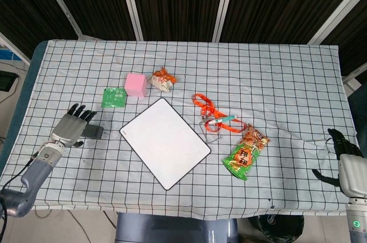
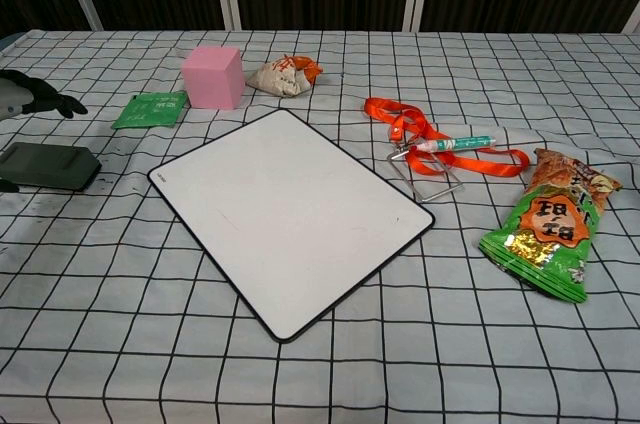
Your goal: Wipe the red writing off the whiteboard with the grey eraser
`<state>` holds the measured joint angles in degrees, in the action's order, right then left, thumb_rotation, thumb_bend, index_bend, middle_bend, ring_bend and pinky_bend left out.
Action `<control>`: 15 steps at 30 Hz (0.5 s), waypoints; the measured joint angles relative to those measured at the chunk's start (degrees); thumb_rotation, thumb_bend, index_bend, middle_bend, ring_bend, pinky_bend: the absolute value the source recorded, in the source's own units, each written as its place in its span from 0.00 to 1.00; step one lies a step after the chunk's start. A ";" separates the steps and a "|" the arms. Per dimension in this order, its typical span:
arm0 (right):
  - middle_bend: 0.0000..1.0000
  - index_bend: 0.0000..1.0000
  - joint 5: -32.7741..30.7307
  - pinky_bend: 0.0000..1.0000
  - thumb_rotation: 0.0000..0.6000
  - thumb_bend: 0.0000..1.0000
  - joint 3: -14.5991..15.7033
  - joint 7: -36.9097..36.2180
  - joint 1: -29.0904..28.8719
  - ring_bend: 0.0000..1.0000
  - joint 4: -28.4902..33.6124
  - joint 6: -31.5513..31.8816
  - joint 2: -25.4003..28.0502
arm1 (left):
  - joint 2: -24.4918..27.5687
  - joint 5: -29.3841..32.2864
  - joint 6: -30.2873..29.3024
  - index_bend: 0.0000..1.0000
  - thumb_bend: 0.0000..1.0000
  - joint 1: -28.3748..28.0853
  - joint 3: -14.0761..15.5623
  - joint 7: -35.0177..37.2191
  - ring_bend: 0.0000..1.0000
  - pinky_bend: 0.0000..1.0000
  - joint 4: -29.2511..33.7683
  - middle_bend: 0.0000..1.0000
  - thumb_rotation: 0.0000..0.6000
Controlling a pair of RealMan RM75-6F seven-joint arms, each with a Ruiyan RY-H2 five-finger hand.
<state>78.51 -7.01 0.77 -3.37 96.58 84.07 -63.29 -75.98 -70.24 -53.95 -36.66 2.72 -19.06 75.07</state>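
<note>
Head view shows the whiteboard (image 1: 165,142) in the middle of the table (image 1: 275,71), and its face looks white all over; no red writing is visible on it, though the chest view shows some very faint marks that I cannot read as writing or as leftover; so the wiping seems done or nearly done. The eraser (image 2: 48,166) lies flat on the cloth, well to the left of the whiteboard and apart from it; the left hand (image 1: 71,127) is above and beside it with fingers spread, holding nothing. The right hand (image 1: 343,154) rests at the far right edge, away from everything; its fingers seem loosely apart and empty, but it is partly cut off. What may be left, in my judgement, is only to check the board for residue and to draw the arm back.
</note>
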 measured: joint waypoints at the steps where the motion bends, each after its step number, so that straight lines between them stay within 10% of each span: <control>1: 0.12 0.05 0.03 0.21 1.00 0.19 0.01 0.04 0.00 0.20 0.00 0.02 0.00 | 1.12 0.05 -1.40 0.07 0.11 0.40 -0.20 -0.82 0.00 0.00 2.16 0.10 1.00; 15: 0.12 0.05 0.13 0.21 1.00 0.19 0.01 0.16 0.08 0.20 0.04 0.24 -0.04 | 17.91 -9.18 -21.19 0.02 0.10 9.62 0.89 -2.66 0.00 0.00 24.74 0.06 1.00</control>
<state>78.64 -7.00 0.93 -3.29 96.63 84.32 -63.33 -58.08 -79.42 -75.13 -27.04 3.61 -21.73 99.82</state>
